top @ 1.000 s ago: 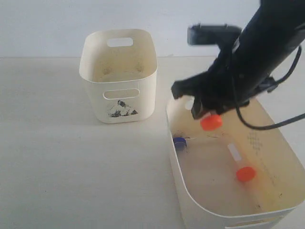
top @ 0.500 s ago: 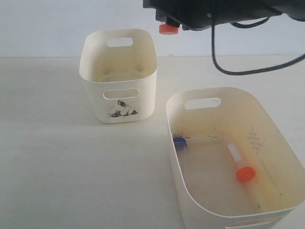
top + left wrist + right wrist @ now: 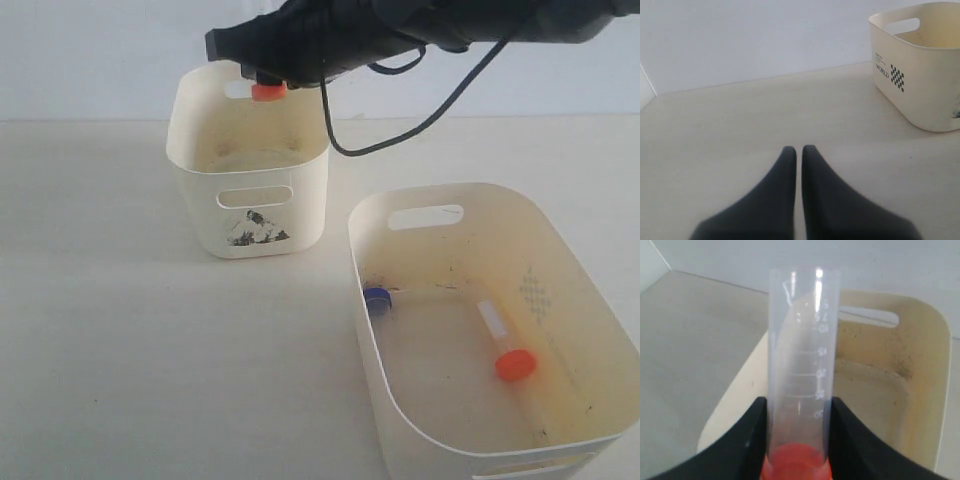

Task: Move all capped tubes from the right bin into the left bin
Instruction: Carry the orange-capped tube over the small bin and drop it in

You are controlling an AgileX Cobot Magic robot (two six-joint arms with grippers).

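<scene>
At the upper left of the exterior view, an orange-capped tube (image 3: 267, 92) hangs over the left bin's (image 3: 205, 190) opening, cap lowermost. Its clear, graduated body lies lengthwise between the right arm's fingers (image 3: 850, 440), which pinch it near the cap. The left fingers (image 3: 785, 170), nearly touching, hold nothing.

Orange-red-capped tube (image 3: 267, 92), cream left bin (image 3: 205, 190)

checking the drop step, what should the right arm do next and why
Probably open the jaws of the right gripper. It holds an orange-capped tube cap-down, seemingly above the opening of the left bin, so letting go should drop it inside. The right bin holds two more tubes to fetch.
</scene>
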